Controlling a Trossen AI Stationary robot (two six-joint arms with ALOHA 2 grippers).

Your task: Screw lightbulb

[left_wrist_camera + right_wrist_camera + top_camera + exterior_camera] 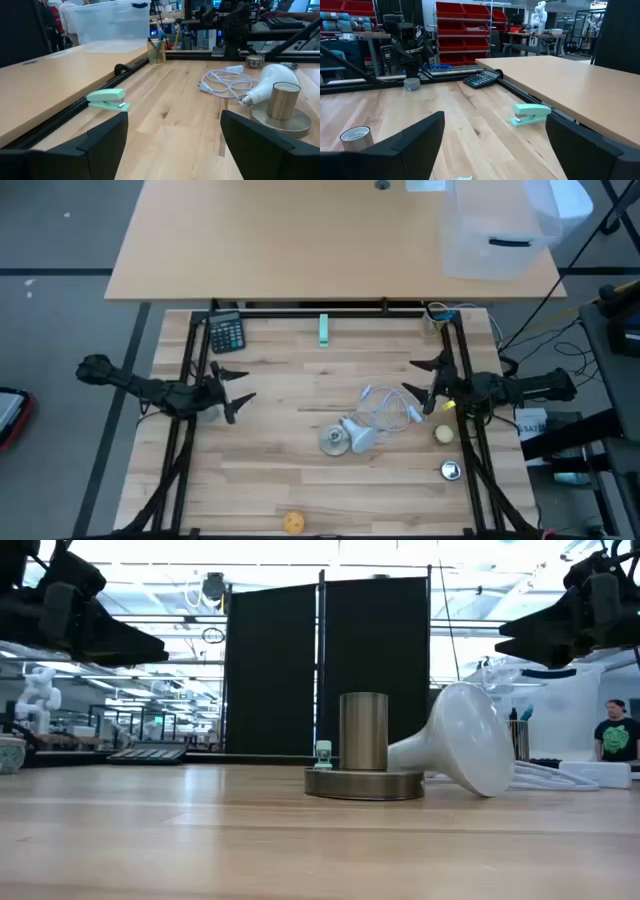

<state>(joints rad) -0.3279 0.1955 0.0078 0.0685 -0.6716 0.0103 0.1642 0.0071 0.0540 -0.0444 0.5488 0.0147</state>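
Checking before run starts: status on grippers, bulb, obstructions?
Left gripper and right gripper open, both raised, empty. Bulb on its side, base against socket, not screwed in. White cable coiled just behind bulb.

One lightbulb (360,434), one calculator (227,333), one stapler (324,329), one cable (385,406), perhaps two small balls (444,434).

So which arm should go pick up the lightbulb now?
Probably the right. Its open end effector hangs well above the table, to the right of the lightbulb, which lies on its side against the socket base. The left end effector, also open, is farther off.
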